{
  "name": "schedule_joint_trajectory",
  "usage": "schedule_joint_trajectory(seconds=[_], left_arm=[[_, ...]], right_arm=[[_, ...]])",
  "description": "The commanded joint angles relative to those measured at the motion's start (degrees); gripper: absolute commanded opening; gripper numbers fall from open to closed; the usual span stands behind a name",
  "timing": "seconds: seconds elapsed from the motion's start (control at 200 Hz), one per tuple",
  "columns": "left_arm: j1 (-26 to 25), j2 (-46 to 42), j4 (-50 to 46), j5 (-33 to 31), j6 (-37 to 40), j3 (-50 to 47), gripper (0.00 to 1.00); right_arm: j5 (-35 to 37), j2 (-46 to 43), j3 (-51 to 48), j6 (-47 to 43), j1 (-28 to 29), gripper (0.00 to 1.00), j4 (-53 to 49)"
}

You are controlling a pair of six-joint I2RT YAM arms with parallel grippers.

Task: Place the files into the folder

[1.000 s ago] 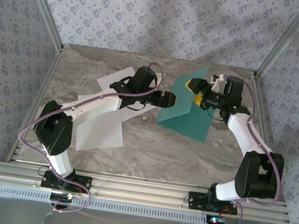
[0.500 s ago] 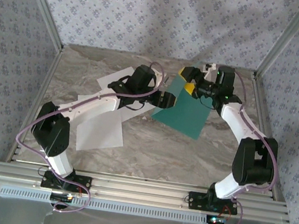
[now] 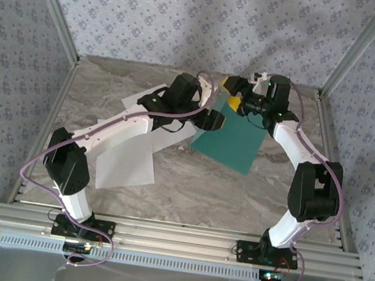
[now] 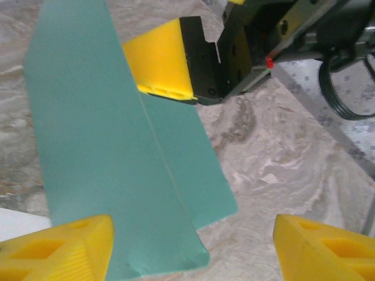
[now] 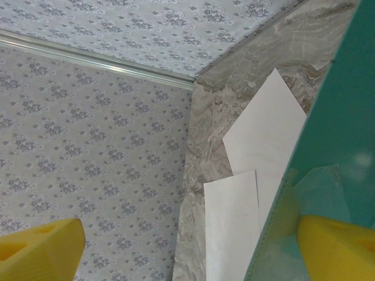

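- Left gripper (image 4: 192, 234) gapes wide and grips nothing, a corner of the folder (image 3: 233, 142) between its fingers.
- Right gripper (image 3: 238, 97) is spread wide too, one finger against the single teal folder's raised cover.
- Two files lie left of the folder, overlapping: near sheet (image 3: 124, 163) and far sheet (image 3: 140, 99).
- Marble table (image 3: 187, 190); floral-papered walls (image 3: 192, 14).
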Motion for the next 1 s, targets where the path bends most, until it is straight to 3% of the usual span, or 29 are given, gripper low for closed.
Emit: schedule_joint_trajectory(seconds=[0.0, 0.175, 0.26, 0.465, 0.65, 0.835, 0.994], left_arm=[[-0.3, 2.6, -3.7, -3.7, 2.8, 2.4, 0.69], [-0.5, 4.8, -5.6, -6.3, 3.8, 5.3, 0.63], [-0.5, 5.7, -6.6, -8.1, 4.2, 6.5, 0.49], [-0.6, 5.5, -5.8, -8.3, 2.4, 6.9, 0.27], [-0.7, 3.0, -1.9, -8.0, -7.3, 4.3, 0.11], [-0.8, -0.7, 3.9, -9.1, -19.6, -1.0, 0.05], [-1.3, -2.2, 4.9, -9.5, -24.5, -2.9, 0.02]], right_arm=[[-0.8, 0.9, 2.7, 0.9, 0.6, 0.95, 1.1], [-1.0, 1.8, 3.4, 1.0, 0.7, 0.95, 1.1], [-1.1, 2.1, 3.8, 1.1, 0.6, 0.95, 0.9], [-1.3, 0.7, 4.9, -0.7, 0.1, 0.95, -2.4], [-0.1, -4.9, 5.0, -5.6, -1.9, 0.95, -10.7], [1.8, -12.8, 2.8, -10.0, -4.0, 0.95, -18.5], [-0.3, -18.8, -2.1, -9.7, -6.8, 0.95, -20.2]])
